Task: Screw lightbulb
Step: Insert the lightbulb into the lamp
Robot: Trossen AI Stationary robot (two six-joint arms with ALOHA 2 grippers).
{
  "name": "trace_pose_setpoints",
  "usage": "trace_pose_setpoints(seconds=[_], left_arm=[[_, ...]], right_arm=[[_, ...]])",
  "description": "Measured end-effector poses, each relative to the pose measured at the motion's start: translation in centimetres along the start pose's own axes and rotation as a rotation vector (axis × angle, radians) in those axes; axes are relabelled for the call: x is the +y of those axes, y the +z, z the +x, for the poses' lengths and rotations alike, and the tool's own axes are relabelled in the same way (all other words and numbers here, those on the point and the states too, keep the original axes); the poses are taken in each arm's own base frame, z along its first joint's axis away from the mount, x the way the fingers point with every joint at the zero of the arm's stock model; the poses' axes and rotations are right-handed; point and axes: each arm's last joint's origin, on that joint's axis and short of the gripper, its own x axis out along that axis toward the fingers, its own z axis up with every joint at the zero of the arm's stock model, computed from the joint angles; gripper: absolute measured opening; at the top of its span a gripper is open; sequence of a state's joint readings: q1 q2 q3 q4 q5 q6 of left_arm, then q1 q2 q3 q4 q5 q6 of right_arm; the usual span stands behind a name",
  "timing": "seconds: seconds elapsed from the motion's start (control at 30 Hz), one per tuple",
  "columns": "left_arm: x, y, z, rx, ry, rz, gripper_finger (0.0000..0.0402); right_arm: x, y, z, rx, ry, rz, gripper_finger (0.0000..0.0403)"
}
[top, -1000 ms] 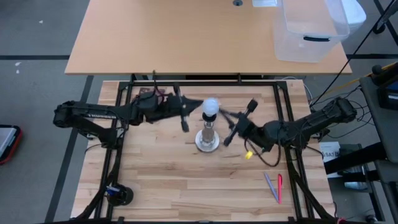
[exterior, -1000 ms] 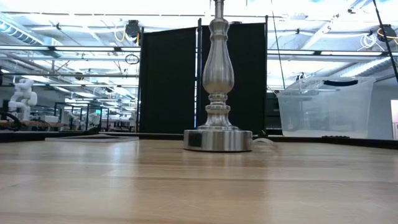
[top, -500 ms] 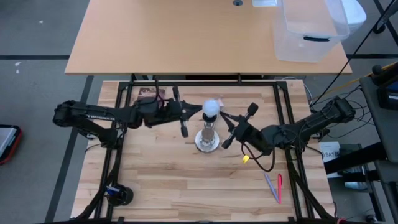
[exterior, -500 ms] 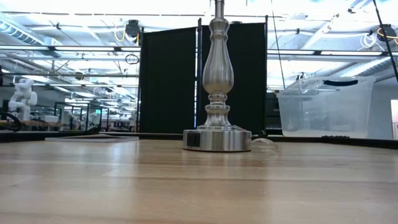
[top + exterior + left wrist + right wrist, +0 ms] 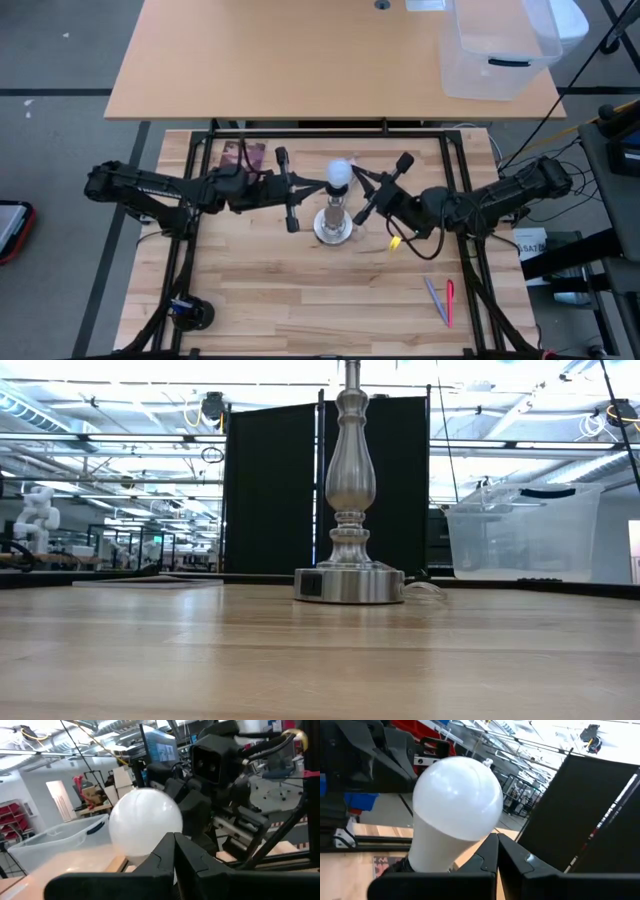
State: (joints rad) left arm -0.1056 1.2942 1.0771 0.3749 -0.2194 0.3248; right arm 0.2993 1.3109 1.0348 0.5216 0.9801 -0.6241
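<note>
The lightbulb, with a frosted white globe, stands upright in the dark socket on top of the silvery round-based stand, in the middle of the table. The stand's shaft shows in the low view. My left gripper is shut, level, with its tips at the globe's left side. The globe fills the left wrist view just beyond the tips. My right gripper is shut, with its tips at the globe's right side. The right wrist view shows the bulb close beyond them. My left gripper points level from the table's left at the lower part of the globe. I cannot tell whether its shut tips touch it. My right gripper points level from the table's right at the globe. I cannot tell whether its shut tips touch it.
A blue pen and a red pen lie near the front right. A dark printed packet lies at the far left. A dark round object sits at the front left corner. A clear plastic bin stands on the table behind.
My left gripper has drifted a little toward the table's near edge, staying beside the bulb. My right gripper dipped toward the near edge, then came back toward the far edge. The bulb stays upright on the stand.
</note>
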Motion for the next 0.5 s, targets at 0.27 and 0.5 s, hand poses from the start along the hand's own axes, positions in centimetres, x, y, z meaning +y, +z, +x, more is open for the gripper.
trace_pose_setpoints(seconds=[0.27,0.5], left_arm=[[0.0,0.2,0.0,-0.028,-0.020,0.019,0.0002],[1.3,-0.3,0.3,-0.007,0.021,0.021,0.0002]], right_arm=[[-0.5,-0.1,0.7,-0.024,0.001,0.018,0.0000],[-0.4,0.0,0.5,-0.029,0.009,0.036,0.0000]])
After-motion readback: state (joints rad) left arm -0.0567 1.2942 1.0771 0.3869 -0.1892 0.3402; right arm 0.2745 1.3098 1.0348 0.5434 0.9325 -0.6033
